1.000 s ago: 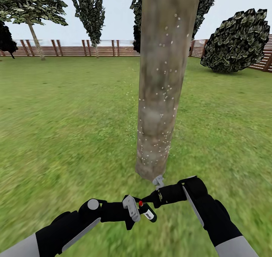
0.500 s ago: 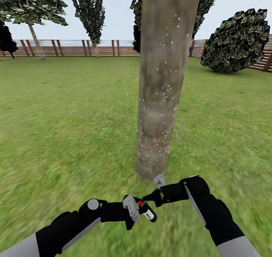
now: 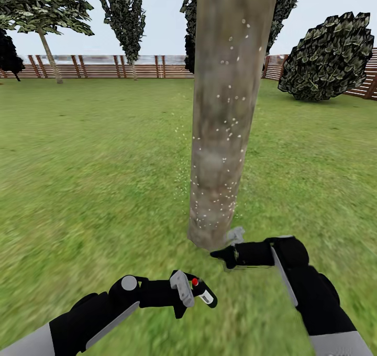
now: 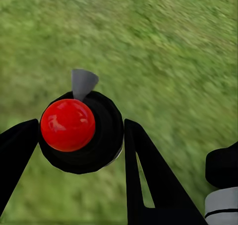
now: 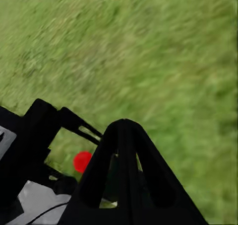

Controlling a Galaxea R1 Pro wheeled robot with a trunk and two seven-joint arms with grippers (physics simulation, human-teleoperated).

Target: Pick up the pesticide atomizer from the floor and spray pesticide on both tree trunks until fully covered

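At lower centre of the head view my left gripper [image 3: 189, 292] is clenched on the pesticide atomizer [image 3: 203, 294], its red cap [image 4: 67, 124] up, with open lawn [image 3: 89, 178] stretching left to the fence [image 3: 104, 68]. The tree trunk [image 3: 222, 115], flecked with white pesticide [image 3: 220, 199], rises at centre. Just right of its base my right gripper [image 3: 228, 246] hovers with fingers pressed together, grasping nothing, grass clear beyond.
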